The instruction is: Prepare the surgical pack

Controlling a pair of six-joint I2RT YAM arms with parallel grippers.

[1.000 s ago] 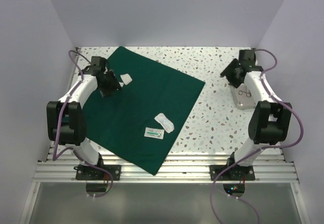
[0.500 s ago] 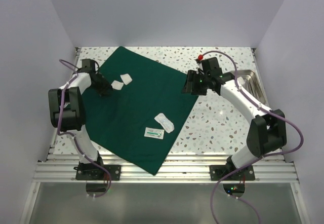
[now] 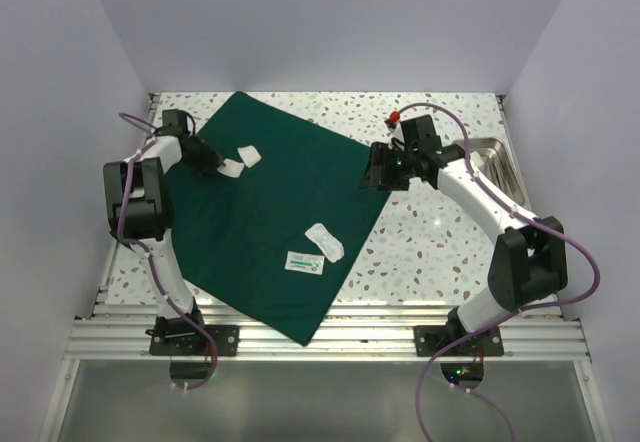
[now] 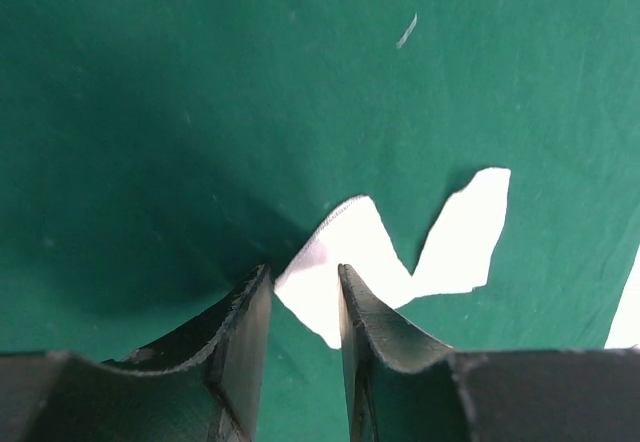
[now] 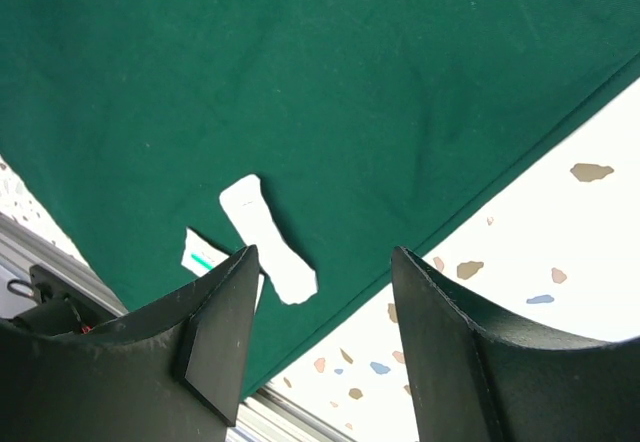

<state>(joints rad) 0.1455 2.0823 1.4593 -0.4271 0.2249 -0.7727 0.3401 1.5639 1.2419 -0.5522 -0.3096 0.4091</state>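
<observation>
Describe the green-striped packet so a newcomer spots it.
Find the big dark green drape on the left. Two packets lie near its near-right edge. The striped packet is the nearer, rectangular one; the plain packet beside it has no green printing.

Readable text: none from my station | packet [image 3: 304, 261] on the drape [image 3: 290, 177]: green printed band, lettering too small for me to read
</observation>
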